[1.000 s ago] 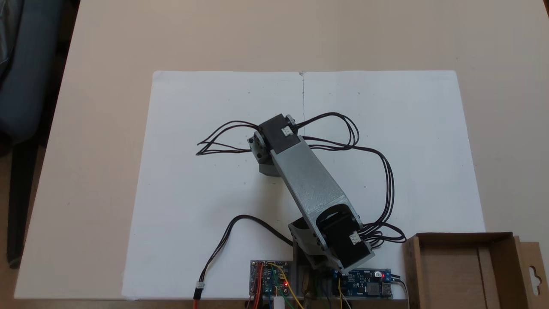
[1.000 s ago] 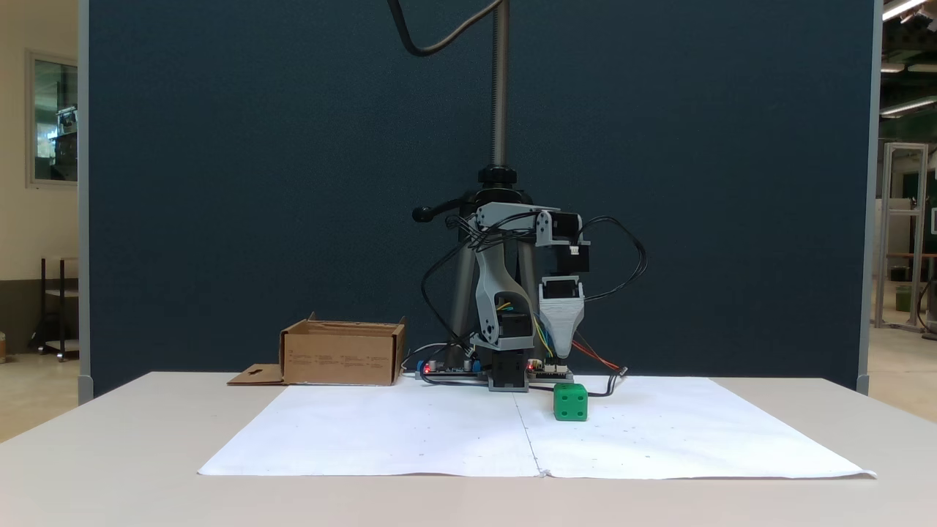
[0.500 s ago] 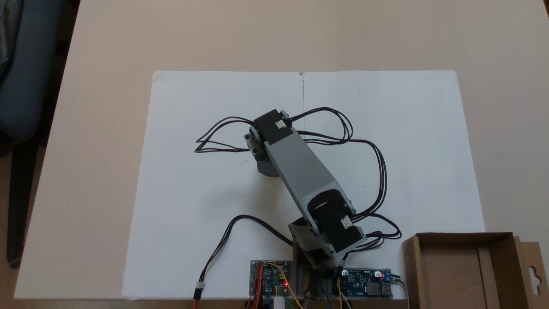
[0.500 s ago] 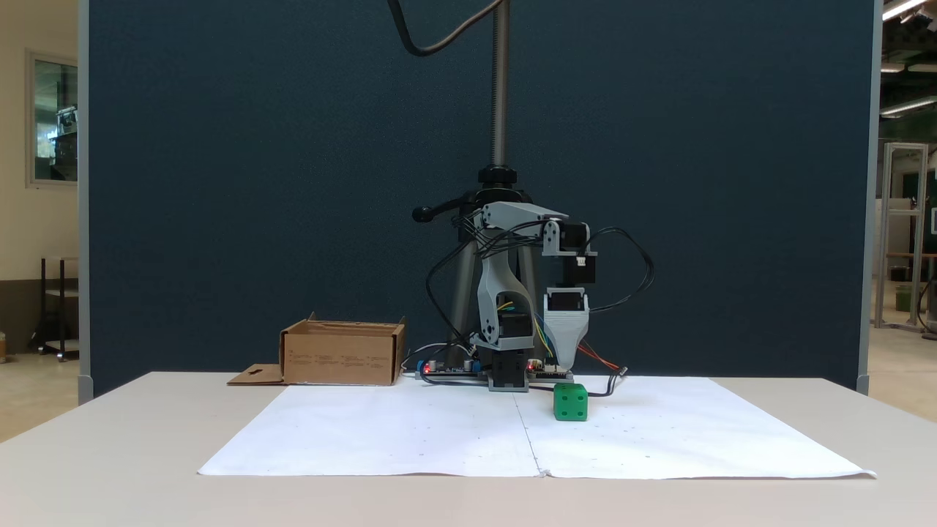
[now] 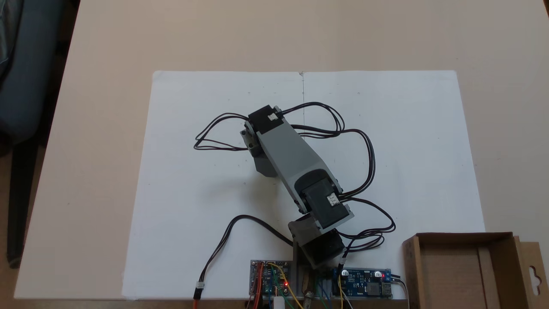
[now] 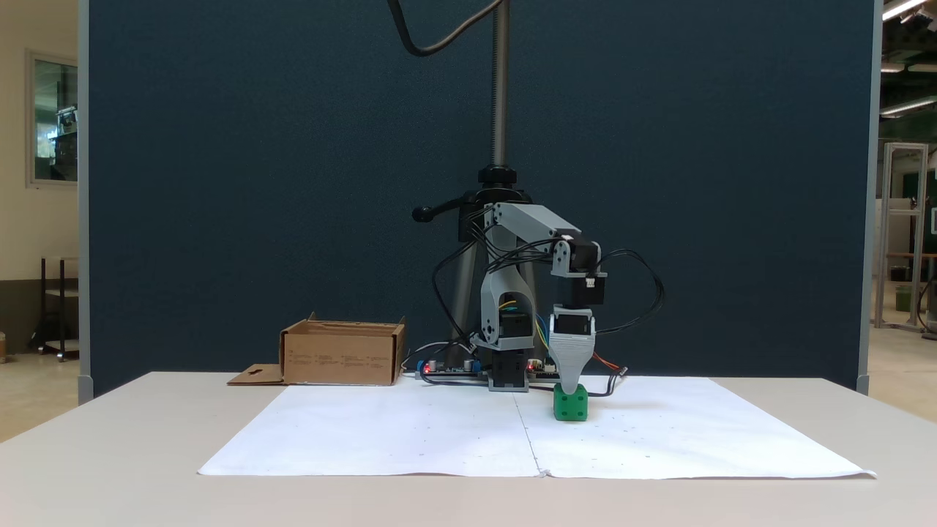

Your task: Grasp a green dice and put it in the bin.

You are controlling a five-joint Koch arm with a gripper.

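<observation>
The green dice sits on the white paper, just right of its centre crease in the front fixed view. My gripper points straight down, and its grey tapered jaw overlaps the upper part of the dice. Only this one jaw shows, so its state is unclear. From above, the arm covers both the dice and the fingertips. The bin, a brown cardboard box, stands on the paper's corner at the lower right in that view. In the front view the bin is to the left of the arm's base.
A white paper sheet covers the table's middle. Black cables loop out on both sides of the arm. Circuit boards lie by the base. A tripod pole rises behind. A dark chair stands beyond the table's left edge.
The arm has lowered. The gripper came down from well above the dice until its jaw overlaps the dice's top. The dice has not moved.
</observation>
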